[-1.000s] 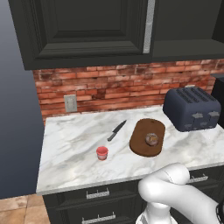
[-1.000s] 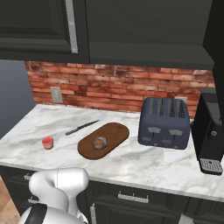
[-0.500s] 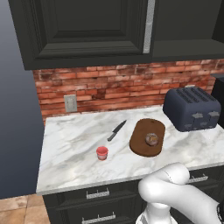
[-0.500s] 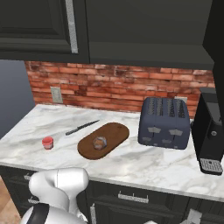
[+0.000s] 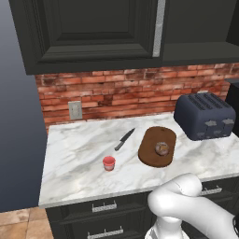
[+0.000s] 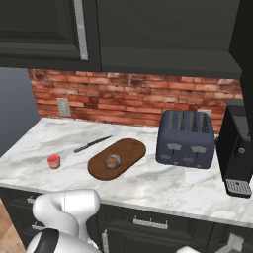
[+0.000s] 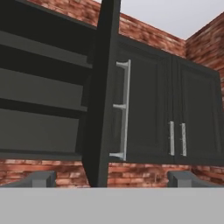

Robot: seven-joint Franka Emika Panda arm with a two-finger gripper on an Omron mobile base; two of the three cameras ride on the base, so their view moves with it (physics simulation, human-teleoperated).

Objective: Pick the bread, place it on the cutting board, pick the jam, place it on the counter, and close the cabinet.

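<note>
The bread (image 5: 162, 148) (image 6: 113, 160) lies on the dark oval cutting board (image 5: 156, 136) (image 6: 129, 149). The red jam (image 5: 108, 163) (image 6: 54, 160) stands on the marble counter (image 5: 79, 154), left of the board and apart from it. In the hand view the cabinet door (image 7: 103, 96) stands open, seen edge-on, with its silver handle (image 7: 126, 109) to its right and bare shelves (image 7: 39, 87) to its left. My gripper (image 7: 111, 179) is open and holds nothing, its fingertips (image 7: 39, 178) spread wide below the door. The cabinet (image 5: 93, 32) hangs above the counter.
A black knife (image 5: 124, 138) (image 6: 92, 144) lies behind the jam, left of the board. A dark toaster (image 5: 204, 115) (image 6: 186, 138) stands right of the board, and a black coffee machine (image 6: 237, 148) is at the far right. Closed cabinet doors (image 7: 192, 118) lie beyond the open one.
</note>
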